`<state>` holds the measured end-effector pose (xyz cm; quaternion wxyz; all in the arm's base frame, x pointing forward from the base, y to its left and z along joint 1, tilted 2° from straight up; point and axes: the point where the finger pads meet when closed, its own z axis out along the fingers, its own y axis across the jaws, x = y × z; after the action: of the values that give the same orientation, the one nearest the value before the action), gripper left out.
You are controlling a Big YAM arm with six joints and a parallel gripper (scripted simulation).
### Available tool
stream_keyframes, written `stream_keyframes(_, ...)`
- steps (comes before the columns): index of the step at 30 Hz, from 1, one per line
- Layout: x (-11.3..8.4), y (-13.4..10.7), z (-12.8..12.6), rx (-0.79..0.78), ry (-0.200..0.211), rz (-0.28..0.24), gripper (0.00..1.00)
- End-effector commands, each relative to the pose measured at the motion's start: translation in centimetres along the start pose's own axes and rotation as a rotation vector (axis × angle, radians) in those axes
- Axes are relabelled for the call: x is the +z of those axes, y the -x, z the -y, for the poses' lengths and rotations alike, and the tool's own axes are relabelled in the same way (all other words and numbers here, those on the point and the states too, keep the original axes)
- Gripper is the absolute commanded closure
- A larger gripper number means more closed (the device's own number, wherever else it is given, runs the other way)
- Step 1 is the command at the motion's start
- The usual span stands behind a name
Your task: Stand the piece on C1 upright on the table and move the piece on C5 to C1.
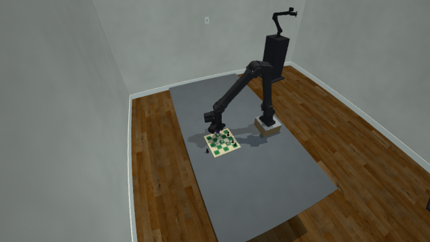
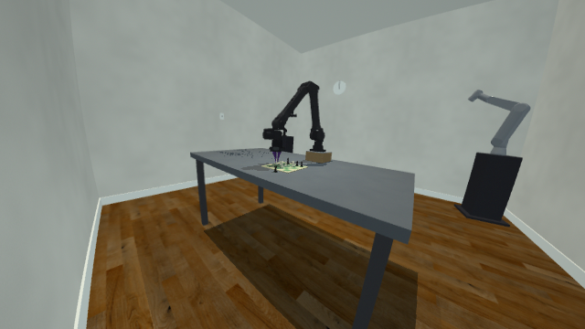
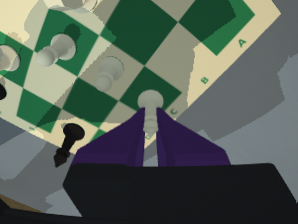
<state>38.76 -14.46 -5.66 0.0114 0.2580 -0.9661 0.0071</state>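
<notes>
My gripper (image 1: 218,132) (image 2: 276,162) (image 3: 150,114), with purple fingers, is shut on a white piece (image 3: 150,97) above its base. The piece looks upright, its base inside the dark green edge square by the letter C on the board (image 1: 215,155) (image 3: 270,14). The digit of that square is not legible. Its head shows between the fingers in the wrist view. A black piece (image 1: 207,150) (image 2: 275,169) stands upright on the table just off the board's front left side.
A white piece (image 3: 109,71) stands close left of my fingers, another white piece (image 3: 60,48) beyond it. A black piece (image 3: 71,139) is near my left finger. More black pieces (image 1: 228,134) (image 1: 232,141) (image 1: 235,144) stand toward the board's right side.
</notes>
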Motion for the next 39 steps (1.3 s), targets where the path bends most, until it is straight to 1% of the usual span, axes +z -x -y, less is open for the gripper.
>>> stream_keyframes(1,-0.6,0.3,0.4,-0.001,-0.021,0.022,1.00)
stream_keyframes(3,-0.6,0.3,0.4,-0.001,-0.022,0.023,1.00)
stream_keyframes(4,-0.9,0.3,0.5,-0.001,-0.024,0.025,1.00)
stream_keyframes(7,-1.7,0.1,0.1,-0.001,-0.013,0.016,1.00)
stream_keyframes(8,-2.2,0.3,0.4,-0.001,-0.019,0.020,1.00)
stream_keyframes(10,-4.3,1.6,1.9,0.000,-0.049,0.046,1.00)
stream_keyframes(16,-9.1,1.9,1.5,-0.002,-0.052,0.049,1.00)
stream_keyframes(18,-9.1,1.9,1.5,-0.002,-0.052,0.049,1.00)
stream_keyframes(21,-11.3,1.9,1.5,-0.002,-0.053,0.051,1.00)
stream_keyframes(24,-12.6,1.8,1.5,-0.002,-0.054,0.051,1.00)
stream_keyframes(26,-12.9,1.8,1.5,-0.002,-0.054,0.052,1.00)
stream_keyframes(28,-11.6,1.7,1.3,-0.003,-0.030,0.030,1.00)
stream_keyframes(29,-11.5,1.6,1.3,-0.003,-0.027,0.028,1.00)
stream_keyframes(33,-12.5,1.7,1.4,-0.002,-0.045,0.044,1.00)
stream_keyframes(39,-12.5,1.7,1.4,-0.002,-0.046,0.044,1.00)
